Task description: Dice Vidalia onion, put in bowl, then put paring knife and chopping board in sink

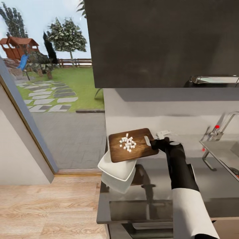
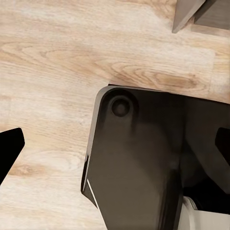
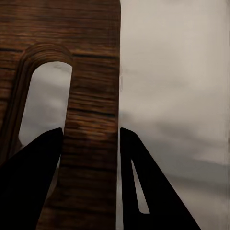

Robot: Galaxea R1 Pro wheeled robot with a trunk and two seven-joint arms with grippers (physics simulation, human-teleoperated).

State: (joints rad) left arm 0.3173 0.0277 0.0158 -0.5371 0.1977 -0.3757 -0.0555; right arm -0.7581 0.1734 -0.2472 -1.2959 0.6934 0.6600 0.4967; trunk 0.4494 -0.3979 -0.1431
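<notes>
Your right end effector (image 3: 91, 139) clamps the brown wooden chopping board (image 1: 132, 145), diced onion (image 1: 127, 143) aboard, above the white squarish bowl (image 1: 116, 167).

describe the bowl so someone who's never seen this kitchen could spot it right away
Start at the grey countertop that runs left from the steel sink. At its far left end, by the big window, the right gripper holds a brown chopping board carrying white onion dice. The bowl sits just under the board's near edge: a white, shallow, squarish dish with rounded corners, the only white dish there.
</notes>
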